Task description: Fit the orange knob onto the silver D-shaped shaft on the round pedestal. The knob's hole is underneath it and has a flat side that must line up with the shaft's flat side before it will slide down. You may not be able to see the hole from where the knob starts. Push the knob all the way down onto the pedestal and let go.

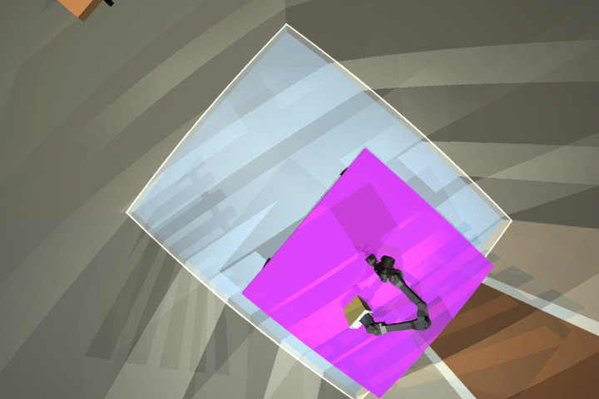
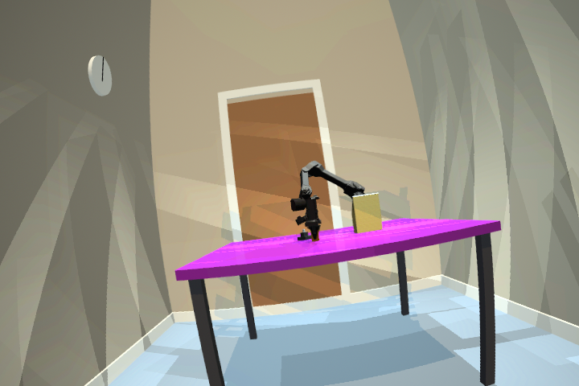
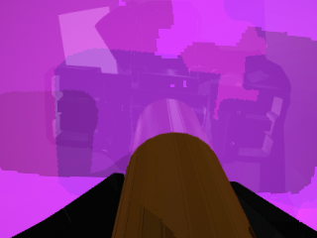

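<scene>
The orange knob (image 2: 318,238) (image 3: 173,183) is between my two black fingertips, at or just above the table; only a speck of it shows in the top view. My gripper (image 2: 315,233) (image 3: 174,188) points down and is shut on the knob, with a finger against each side in the wrist view. The knob's underside and hole are hidden. The dark round pedestal (image 2: 302,236) stands just left of the knob in the exterior view, with the small silver shaft (image 2: 304,230) upright on it. The shaft's flat side is too small to make out. I cannot make out the pedestal in the top view.
The magenta table (image 1: 300,263) (image 2: 236,256) carries the arm. A yellowish upright box (image 1: 355,311) (image 2: 367,212) stands by the arm's base. The table's reflective surface shows mirrored shapes of the gripper and knob in the wrist view.
</scene>
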{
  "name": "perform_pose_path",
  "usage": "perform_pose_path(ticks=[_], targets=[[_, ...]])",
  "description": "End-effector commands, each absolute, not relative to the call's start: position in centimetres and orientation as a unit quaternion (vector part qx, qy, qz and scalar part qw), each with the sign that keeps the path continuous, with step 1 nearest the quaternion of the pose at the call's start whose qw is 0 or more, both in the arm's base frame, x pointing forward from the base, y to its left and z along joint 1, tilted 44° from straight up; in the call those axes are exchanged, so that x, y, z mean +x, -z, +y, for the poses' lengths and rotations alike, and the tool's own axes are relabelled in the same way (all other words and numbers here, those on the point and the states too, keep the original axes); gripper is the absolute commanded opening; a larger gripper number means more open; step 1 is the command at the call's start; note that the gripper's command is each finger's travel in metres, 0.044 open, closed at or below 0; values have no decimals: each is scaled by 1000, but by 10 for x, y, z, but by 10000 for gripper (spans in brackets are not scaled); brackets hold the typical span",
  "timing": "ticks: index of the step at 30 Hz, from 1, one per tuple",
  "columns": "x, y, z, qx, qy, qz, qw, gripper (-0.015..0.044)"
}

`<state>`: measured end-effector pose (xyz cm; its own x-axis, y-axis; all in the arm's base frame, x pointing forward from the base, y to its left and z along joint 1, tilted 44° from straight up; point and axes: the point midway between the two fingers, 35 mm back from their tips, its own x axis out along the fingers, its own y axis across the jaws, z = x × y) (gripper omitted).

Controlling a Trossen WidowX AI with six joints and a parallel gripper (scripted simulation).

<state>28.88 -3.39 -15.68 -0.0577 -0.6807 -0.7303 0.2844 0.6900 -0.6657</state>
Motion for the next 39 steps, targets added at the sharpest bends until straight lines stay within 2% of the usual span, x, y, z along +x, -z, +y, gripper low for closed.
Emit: perform_pose_path(ticks=[1,4,39], targets=[[289,157,-34,-159,360,631,668,78],[290,153,-29,-159,359,632,668,0],[302,79,48,-156,356,633,669,0]])
